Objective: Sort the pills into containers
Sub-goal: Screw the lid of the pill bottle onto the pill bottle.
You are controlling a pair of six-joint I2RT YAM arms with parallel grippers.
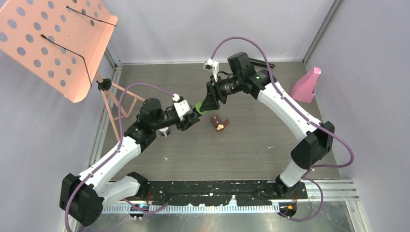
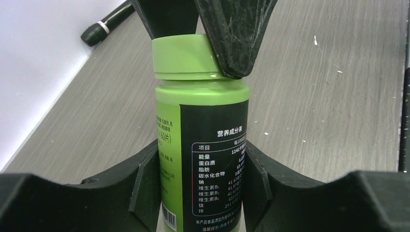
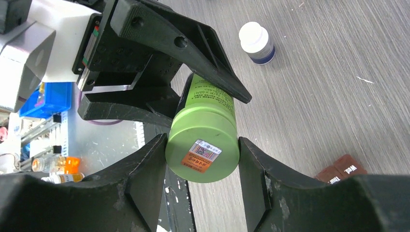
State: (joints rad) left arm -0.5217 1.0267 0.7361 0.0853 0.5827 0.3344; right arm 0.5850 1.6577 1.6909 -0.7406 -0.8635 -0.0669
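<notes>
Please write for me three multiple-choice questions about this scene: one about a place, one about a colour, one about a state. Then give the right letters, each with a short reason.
1. Where is the brown case?
A. Lying on the table, touched by nothing.
B. Clamped between two fingers.
C. On top of a bottle.

2. What colour is the lid of the held bottle?
A. White.
B. Light green.
C. Red.

3. What is the right gripper doing?
A. Standing open over nothing.
B. Closed on the lid.
C. Closed on the case.

Answers:
1 A: the top view shows the brown case alone on the table.
2 B: the left wrist view shows the lid in the same light green as the body.
3 B: its fingers press both sides of the lid, while the left gripper holds the body.
</notes>
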